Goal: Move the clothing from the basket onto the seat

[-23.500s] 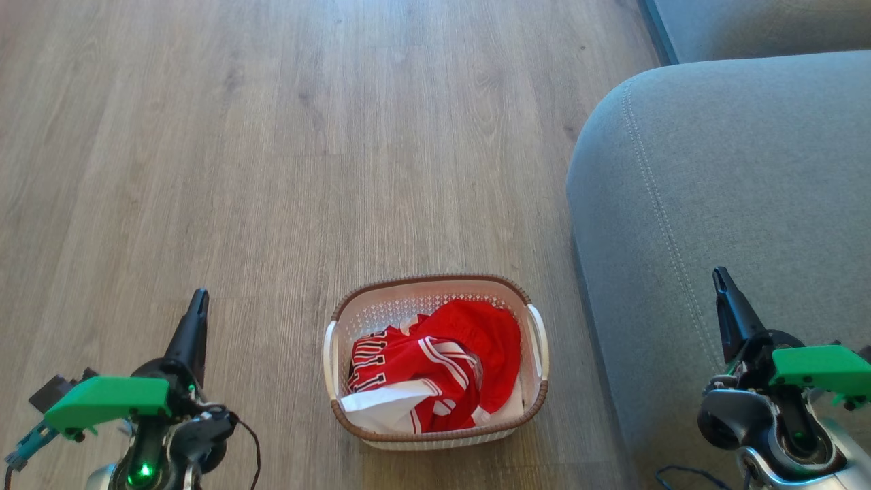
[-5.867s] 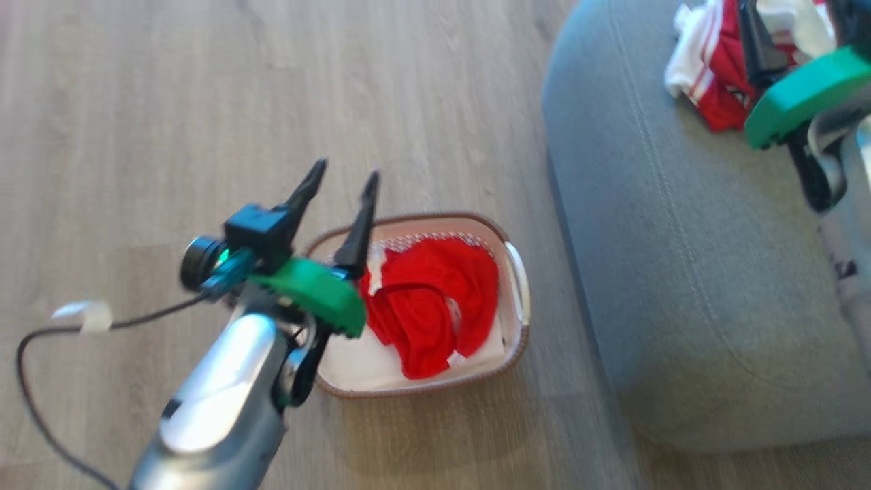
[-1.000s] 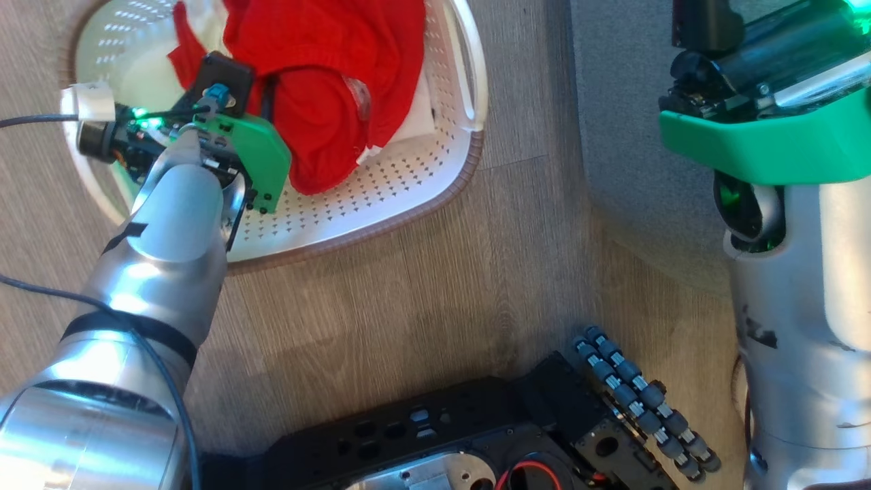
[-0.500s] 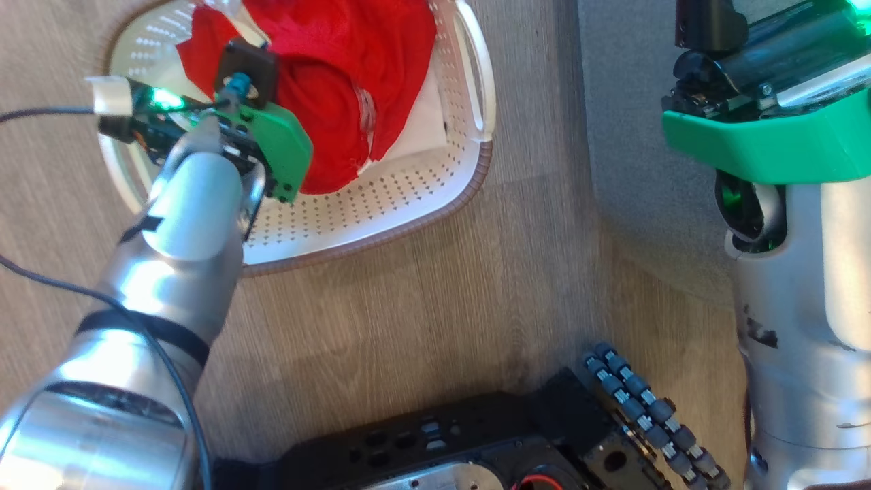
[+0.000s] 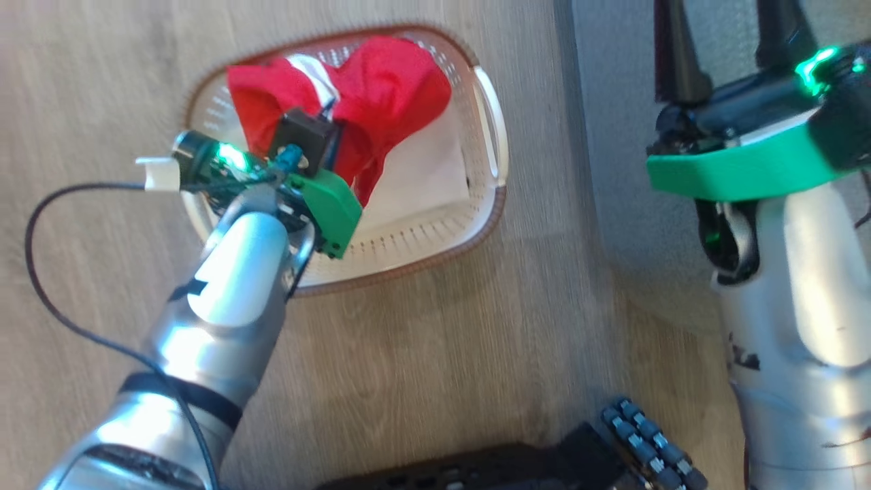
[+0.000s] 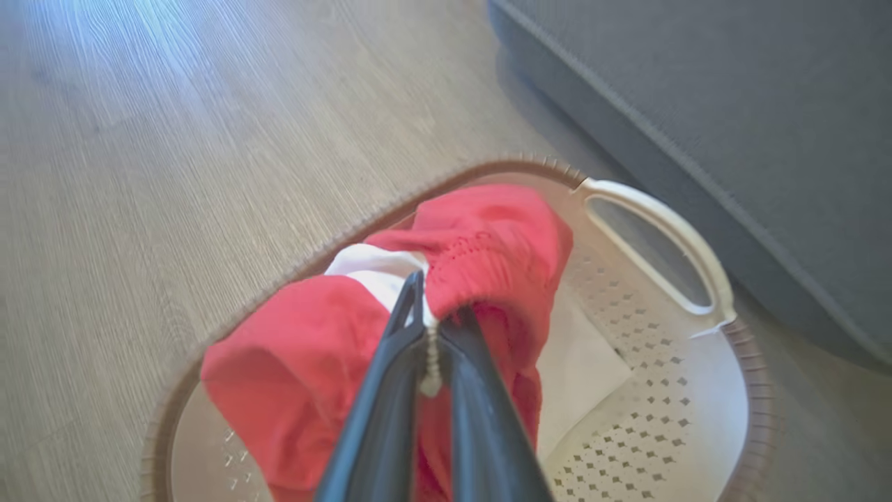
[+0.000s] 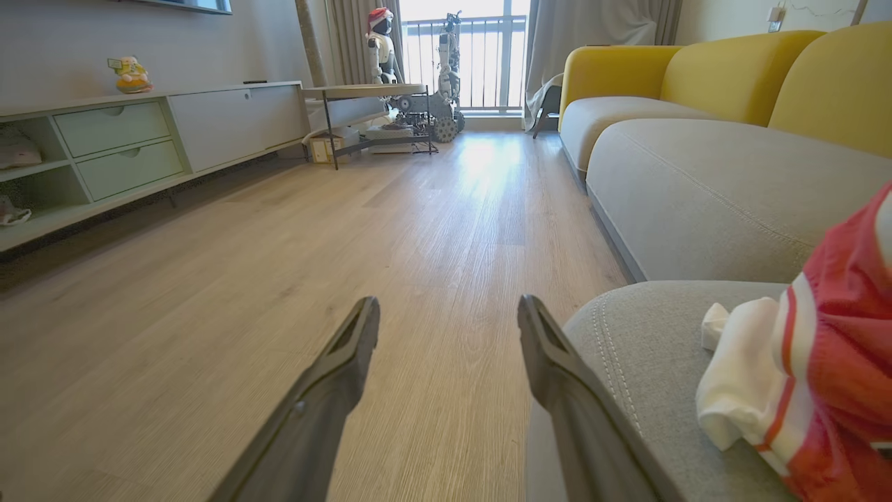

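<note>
The jaws of our left gripper (image 6: 426,307) are clenched on a bunched fold of the red clothing (image 6: 488,237), which sits in the basket (image 6: 662,432) on the wooden floor (image 6: 174,139). The basket's white handle (image 6: 644,201) lies between that clothing and the grey seat (image 7: 627,328) to its right. Our right gripper (image 7: 449,314) stands spread and empty at the seat's near edge, beside a red-and-white jersey (image 7: 829,348) lying there. We see a sideboard (image 7: 139,139) along the far left.

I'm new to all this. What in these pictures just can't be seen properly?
- Head view: the left pincer's tips, behind its own black block and the red cloth.
- Left wrist view: the basket's near end, cut off by the bottom edge; anything under the cloth.
- Right wrist view: most of the jersey on the seat, cut off by the right edge.
</note>
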Tool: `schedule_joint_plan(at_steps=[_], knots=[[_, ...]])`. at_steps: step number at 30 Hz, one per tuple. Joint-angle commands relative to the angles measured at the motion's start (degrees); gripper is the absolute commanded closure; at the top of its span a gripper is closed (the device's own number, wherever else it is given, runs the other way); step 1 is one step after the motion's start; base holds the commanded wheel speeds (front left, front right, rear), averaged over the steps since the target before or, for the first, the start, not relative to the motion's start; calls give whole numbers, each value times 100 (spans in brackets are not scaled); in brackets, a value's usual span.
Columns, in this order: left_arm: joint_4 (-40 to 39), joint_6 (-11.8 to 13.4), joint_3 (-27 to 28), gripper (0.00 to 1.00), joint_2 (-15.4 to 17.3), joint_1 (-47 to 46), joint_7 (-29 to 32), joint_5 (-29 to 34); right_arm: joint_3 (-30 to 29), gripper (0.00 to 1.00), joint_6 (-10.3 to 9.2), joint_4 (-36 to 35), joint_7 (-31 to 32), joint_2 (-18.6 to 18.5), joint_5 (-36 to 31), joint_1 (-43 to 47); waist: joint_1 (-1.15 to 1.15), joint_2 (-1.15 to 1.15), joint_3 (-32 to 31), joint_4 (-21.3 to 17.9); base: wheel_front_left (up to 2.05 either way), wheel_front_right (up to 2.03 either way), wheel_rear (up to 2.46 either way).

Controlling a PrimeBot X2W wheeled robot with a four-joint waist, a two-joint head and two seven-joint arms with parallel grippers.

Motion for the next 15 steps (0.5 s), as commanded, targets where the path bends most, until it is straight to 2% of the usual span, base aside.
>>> schedule_joint_plan(at_steps=[1,15], knots=[[-278,-52,94,100,66,195,-30,-84,62,0,-2,-94,-28,40,-54,229,0,0,-369,162,0,0,0],[-1502,-321,266,100,71,1059,-30,-371,-28,0,-2,780,-28,40,-141,1132,0,0,-2063,666,0,0,0]])
